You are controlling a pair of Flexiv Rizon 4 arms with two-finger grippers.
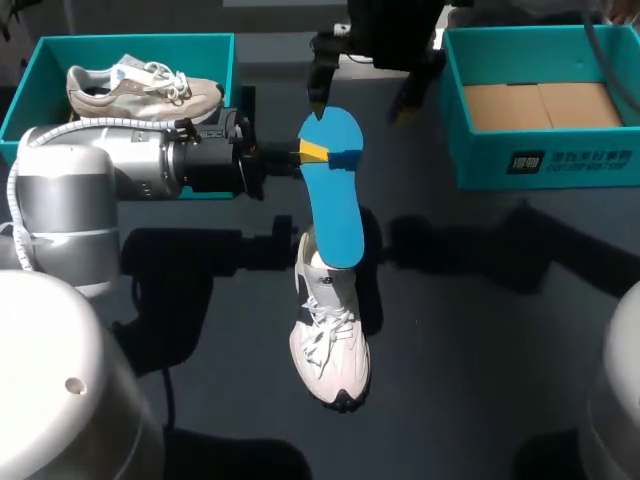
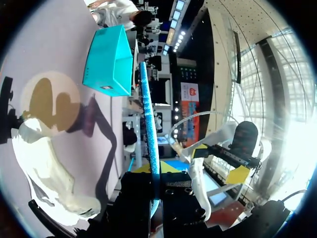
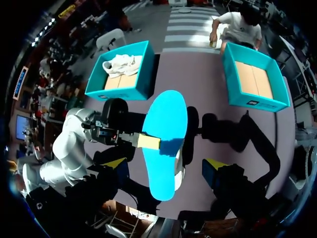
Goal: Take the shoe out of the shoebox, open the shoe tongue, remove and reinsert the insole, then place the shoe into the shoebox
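1. Head view: the left gripper [image 1: 312, 153] was clamped on one long edge of the blue insole [image 1: 333, 200]. It held the insole in the air, broad face up, above the white shoe [image 1: 330, 335]. The shoe lay mid-table [image 1: 480, 330] with its toe toward the robot. The insole's near end overlapped the shoe's opening in this view; whether they touched could not be told. The right gripper [image 1: 362, 108] hung at the insole's far end, fingers spread and empty. The empty shoebox [image 1: 480, 160] stood at the rear right. Another shoebox [image 1: 40, 80], holding a beige shoe [image 1: 140, 88], stood at the rear left.

2. Left wrist view: the insole [image 2: 148, 124] showed edge-on as a thin strip running out from between this gripper's fingers, pinched on both faces. The shoe [image 2: 44, 163] lay on the table to one side, and the right gripper [image 2: 219, 162] was on the other side, apart from the insole.

3. Right wrist view: the insole [image 3: 166, 134] lay between this gripper's wide-apart tips and touched neither. A sliver of the shoe [image 3: 179, 173] showed beneath it.

4. Handling, as a judgement: the insole looked light, thin and bendy, so a single side pinch would probably let the free end sag or twist. A second hold near the far end would steady it for feeding back in. The shoe seemed light and soft-sided and likely to slide, so it is best braced at the heel collar.
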